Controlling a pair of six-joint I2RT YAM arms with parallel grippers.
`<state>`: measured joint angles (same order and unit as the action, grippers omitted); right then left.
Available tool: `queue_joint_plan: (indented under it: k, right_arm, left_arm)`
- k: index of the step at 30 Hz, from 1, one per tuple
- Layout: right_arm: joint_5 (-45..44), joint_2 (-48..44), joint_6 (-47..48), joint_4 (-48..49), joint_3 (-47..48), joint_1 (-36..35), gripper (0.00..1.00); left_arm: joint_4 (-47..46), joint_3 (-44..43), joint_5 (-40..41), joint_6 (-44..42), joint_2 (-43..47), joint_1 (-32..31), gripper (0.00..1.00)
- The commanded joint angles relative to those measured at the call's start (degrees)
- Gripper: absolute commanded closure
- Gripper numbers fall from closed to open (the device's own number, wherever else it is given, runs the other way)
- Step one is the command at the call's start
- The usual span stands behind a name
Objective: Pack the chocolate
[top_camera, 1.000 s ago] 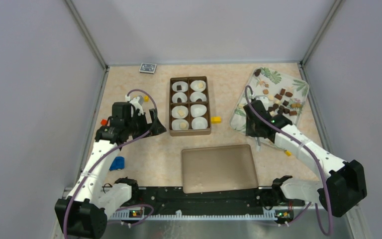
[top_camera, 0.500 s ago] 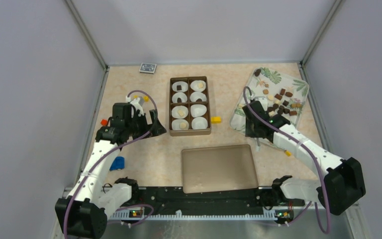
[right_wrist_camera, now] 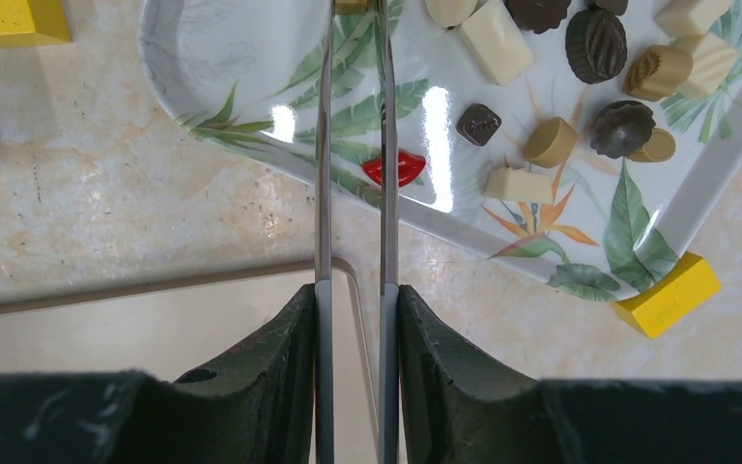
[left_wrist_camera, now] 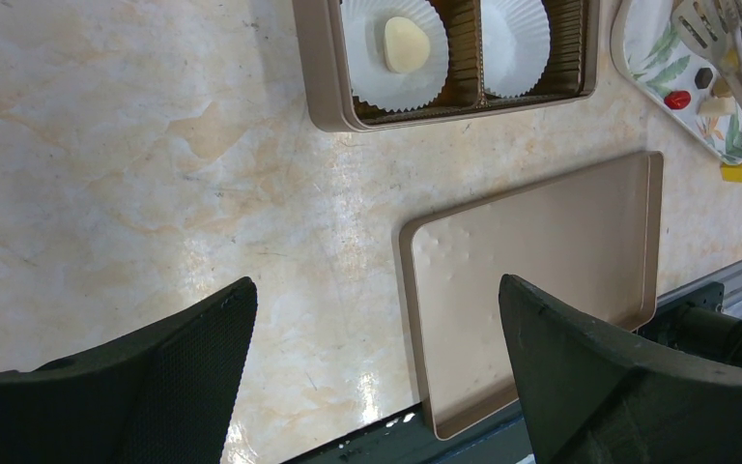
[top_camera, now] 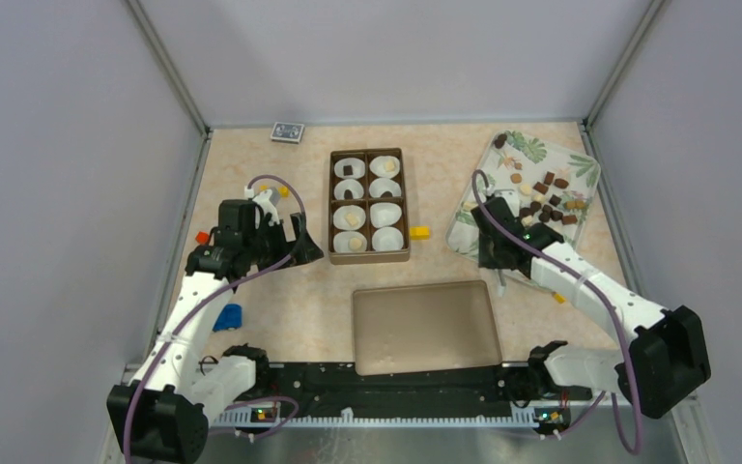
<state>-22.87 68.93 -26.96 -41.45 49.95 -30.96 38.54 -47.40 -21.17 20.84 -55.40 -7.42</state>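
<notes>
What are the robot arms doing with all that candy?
They are packing it. The right gripper squeezes tongs with their tips over the plate of chocolates; whether the tips hold a piece can't be seen. Several paper cups in the box hold a chocolate, the rest are empty. The left gripper hangs open beside the box. The lid lies off.

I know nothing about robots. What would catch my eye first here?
The leaf-patterned tray at the far right, scattered with small chocolates in dark, mid-brown and cream. In the middle stands a brown box of white paper cups, several holding a piece. The right gripper pinches long metal tongs that reach over the tray's rim.
</notes>
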Motion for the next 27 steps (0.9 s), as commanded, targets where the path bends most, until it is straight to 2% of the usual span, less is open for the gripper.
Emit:
queue_joint_plan:
  k: [1,5,8,11,15,20,27]
  right_arm:
    - [0.5,-4.49,1.56,-0.27,5.7,0.06,1.0]
    - [2.65,-5.69,2.64,-0.18,10.79,-2.58,1.0]
    - [4.12,-4.17,2.7,1.6,14.59,-6.91,1.0]
    - [4.04,0.66,2.83,3.33,18.68,-13.02,1.0]
    - [3.65,10.03,3.97,6.88,23.14,-17.21,1.0]
    - [4.15,18.88,4.46,10.5,26.51,-17.99,1.0]
    - [3.22,24.05,4.97,11.38,28.55,-18.0,0.98]
  left_arm:
    - [-1.98,0.38,-0.36,-0.24,0.78,0.21,0.01]
    - [-1.85,0.23,0.24,0.03,0.95,0.21,0.01]
    - [-0.93,-0.23,3.82,0.82,1.07,0.21,0.01]
    - [-0.59,-0.14,5.34,1.15,1.37,0.21,0.01]
    - [0.48,-0.34,4.83,0.64,2.04,0.21,0.01]
    - [2.1,-1.03,4.75,-0.09,3.28,0.21,0.01]
    - [2.93,-0.87,4.79,-0.18,4.25,0.21,0.01]
